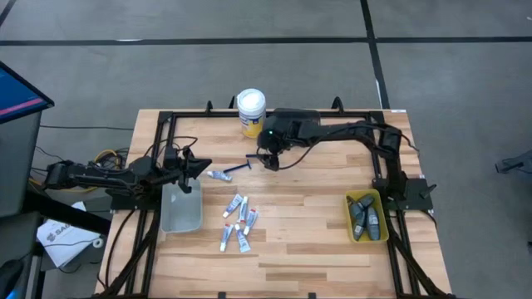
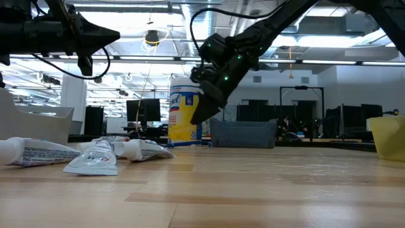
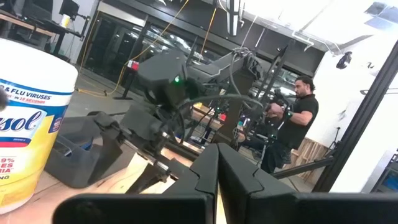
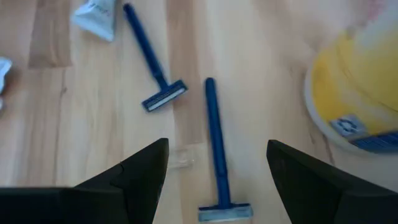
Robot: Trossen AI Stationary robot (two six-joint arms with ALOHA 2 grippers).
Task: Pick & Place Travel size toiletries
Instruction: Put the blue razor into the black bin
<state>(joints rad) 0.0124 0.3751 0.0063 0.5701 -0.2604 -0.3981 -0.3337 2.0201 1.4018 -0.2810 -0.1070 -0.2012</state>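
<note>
Overhead, a pale wooden table (image 1: 316, 249) filled the middle of the frame, bounded by a black metal frame, with grey floor around it. Two dark arms reached over it. The right arm stretched from the right edge toward the upper centre, and the right gripper (image 1: 268, 159) hung there with its fingers spread wide, holding nothing. Its wrist camera looked down between those fingers at two dark-blue razors (image 4: 216, 143) lying on the wood, one directly between the fingertips and the other in the upper left of that frame. The left arm lay along the left edge, and the left gripper (image 1: 202, 165) pointed toward the centre with its fingers pressed together, empty.

A yellow jar with a white lid (image 1: 251, 110) stood at the upper centre, just beside the right gripper. A clear tray (image 1: 181, 212) sat in the left-centre, below the left gripper. A yellow tray (image 1: 366, 218) sat at the lower right, holding dark grey pods (image 1: 364, 214).

A loose cluster of small white-and-blue tubes (image 1: 239, 223) lay at the lower centre, between the two trays, and a single tube (image 1: 219, 175) lay apart, left of the razors.

In the left wrist view, a person (image 3: 295, 124) stood in the room beyond the table.
</note>
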